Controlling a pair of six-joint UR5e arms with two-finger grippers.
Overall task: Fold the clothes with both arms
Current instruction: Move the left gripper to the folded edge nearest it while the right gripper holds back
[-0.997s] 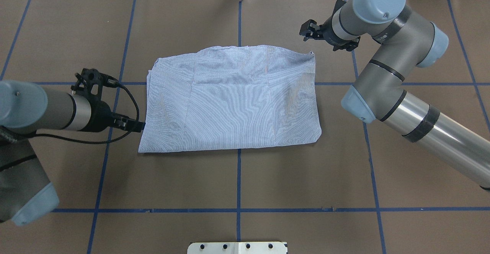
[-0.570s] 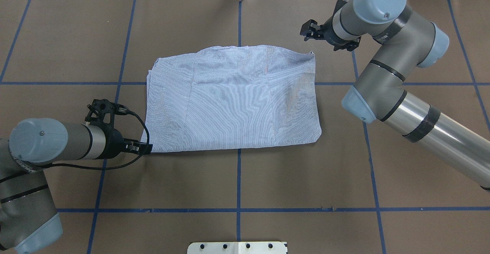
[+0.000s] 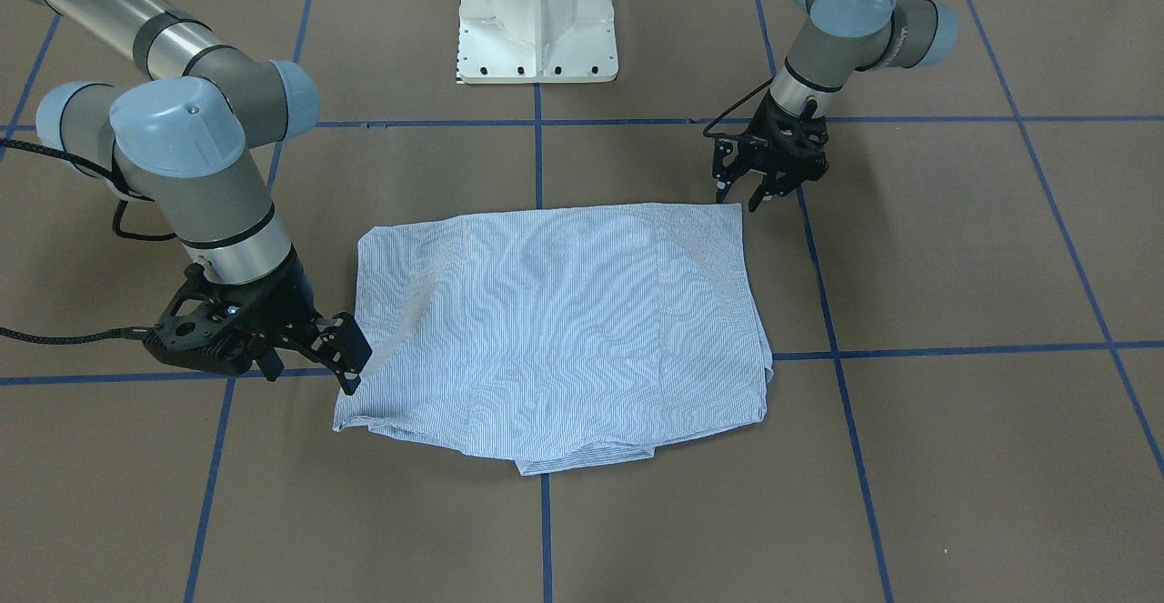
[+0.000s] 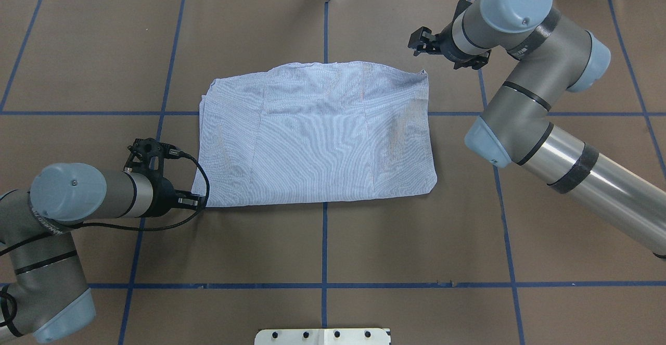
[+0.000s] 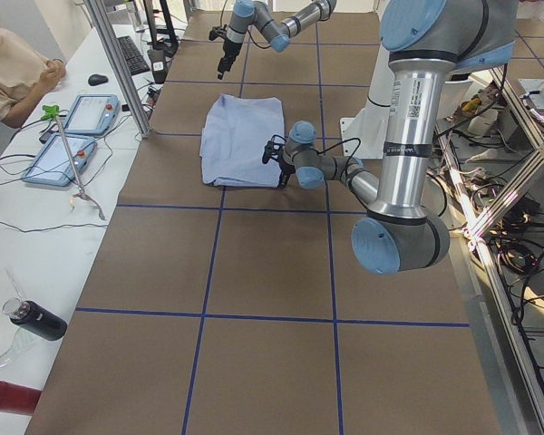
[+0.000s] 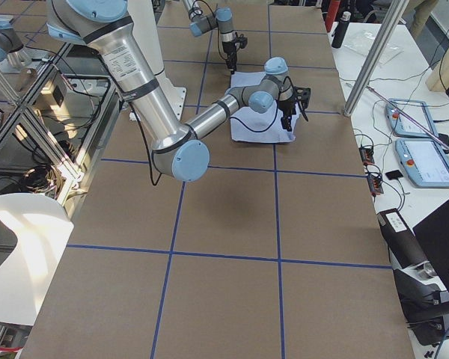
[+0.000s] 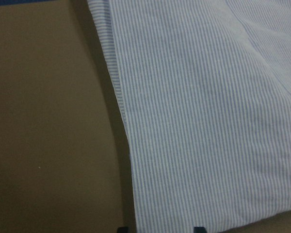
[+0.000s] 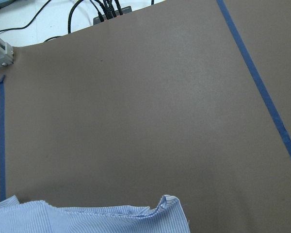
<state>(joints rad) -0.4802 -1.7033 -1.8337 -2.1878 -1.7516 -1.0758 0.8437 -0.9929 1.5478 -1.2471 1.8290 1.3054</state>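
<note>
Striped shirt (image 4: 317,131) lies folded flat at the centre of the brown table (image 4: 104,48); left gripper (image 4: 196,201), fingers spread, sits at its near-left corner; right gripper (image 4: 419,42), fingers spread and empty, hovers off the far-right corner; lettering on the right arm (image 4: 541,38) is too small to read.

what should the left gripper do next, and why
Probably ease the left gripper down and shut it on the near corner of the shirt: its jaws stand open, the left wrist view shows the cloth edge between its tips, and the right gripper hangs open by the far corner.
</note>
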